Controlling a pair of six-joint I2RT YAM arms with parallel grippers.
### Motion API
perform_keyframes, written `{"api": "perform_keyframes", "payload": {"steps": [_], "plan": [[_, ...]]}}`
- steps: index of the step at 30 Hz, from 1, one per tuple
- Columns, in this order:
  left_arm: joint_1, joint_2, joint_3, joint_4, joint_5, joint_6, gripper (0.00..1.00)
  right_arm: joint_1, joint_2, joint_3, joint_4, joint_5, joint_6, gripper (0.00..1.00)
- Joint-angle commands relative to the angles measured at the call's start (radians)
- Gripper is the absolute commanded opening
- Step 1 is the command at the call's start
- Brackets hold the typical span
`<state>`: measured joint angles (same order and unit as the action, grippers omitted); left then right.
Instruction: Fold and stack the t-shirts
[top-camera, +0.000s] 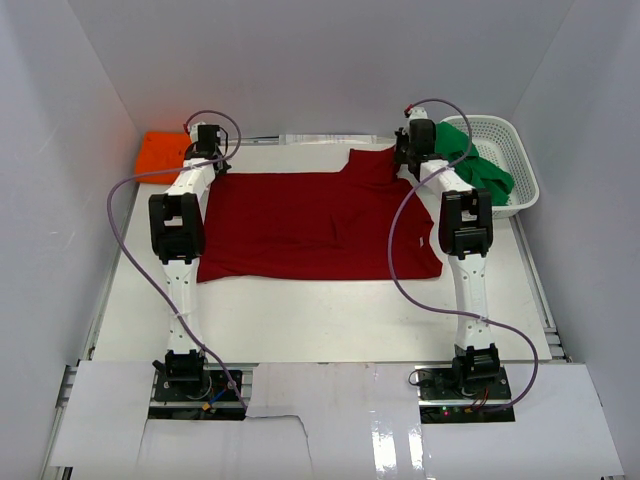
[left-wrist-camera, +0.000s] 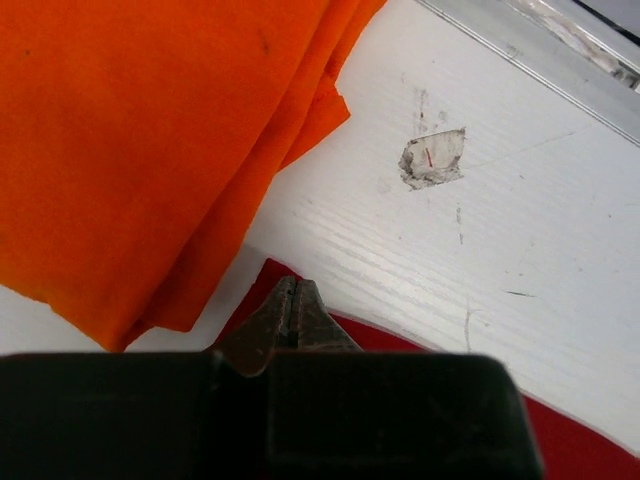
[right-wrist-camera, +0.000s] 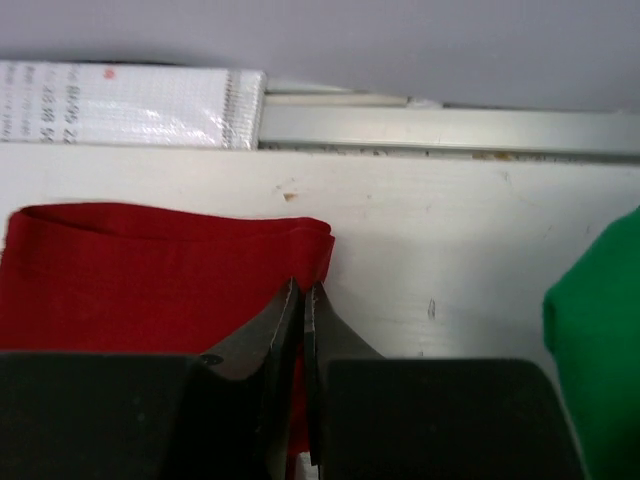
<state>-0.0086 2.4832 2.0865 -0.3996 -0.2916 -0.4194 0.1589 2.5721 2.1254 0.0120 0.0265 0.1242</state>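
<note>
Top external: dark red t-shirt, mostly flat

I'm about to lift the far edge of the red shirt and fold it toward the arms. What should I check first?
1. Right hand shut on the dark red t-shirt: ok.
2. Left hand shut at the other far corner: ok.
3. Cloth actually pinched on the left: cannot tell.
4. Shirt spread out: ok, a few creases.
5. Orange t-shirt not caught: ok, but close.
6. Green t-shirt out of the way on the basket: ok.
</note>
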Motion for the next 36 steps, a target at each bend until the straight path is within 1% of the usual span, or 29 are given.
{"api": "perform_keyframes", "payload": {"steps": [1,5,9,15,16,19,20,22,23,27,32,33,36], "plan": [[0.007,-0.033,0.069,-0.019,0.020,0.013,0.00,-0.009,-0.098,0.045,0.123,-0.071,-0.004,0.08],[0.007,-0.099,0.064,-0.016,0.005,0.013,0.00,-0.010,-0.157,-0.013,0.181,-0.108,-0.011,0.08],[0.007,-0.179,0.001,-0.004,-0.011,0.014,0.00,-0.010,-0.216,-0.084,0.201,-0.140,-0.014,0.08],[0.007,-0.318,-0.175,0.007,-0.029,-0.018,0.00,-0.010,-0.337,-0.252,0.250,-0.183,-0.027,0.08],[0.007,-0.339,-0.233,0.008,-0.035,-0.024,0.00,-0.010,-0.374,-0.306,0.255,-0.184,-0.031,0.08],[0.007,-0.415,-0.321,0.034,-0.044,-0.036,0.00,-0.010,-0.466,-0.405,0.293,-0.197,-0.035,0.08],[0.007,-0.434,-0.376,0.053,-0.046,-0.036,0.00,-0.010,-0.490,-0.470,0.298,-0.203,-0.040,0.08],[0.007,-0.481,-0.440,0.067,-0.046,-0.044,0.00,-0.009,-0.562,-0.534,0.319,-0.209,-0.043,0.08],[0.007,-0.497,-0.462,0.073,-0.040,-0.047,0.00,-0.009,-0.587,-0.600,0.325,-0.217,-0.043,0.08],[0.007,-0.570,-0.549,0.097,-0.012,-0.056,0.00,-0.006,-0.711,-0.734,0.350,-0.234,-0.038,0.08],[0.007,-0.655,-0.651,0.116,0.002,-0.053,0.00,0.004,-0.819,-0.861,0.345,-0.246,-0.041,0.08],[0.007,-0.665,-0.681,0.116,0.000,-0.052,0.00,0.007,-0.857,-0.908,0.347,-0.244,-0.041,0.08],[0.007,-0.708,-0.727,0.128,0.006,-0.048,0.00,0.011,-0.926,-0.967,0.341,-0.243,-0.047,0.08]]}}
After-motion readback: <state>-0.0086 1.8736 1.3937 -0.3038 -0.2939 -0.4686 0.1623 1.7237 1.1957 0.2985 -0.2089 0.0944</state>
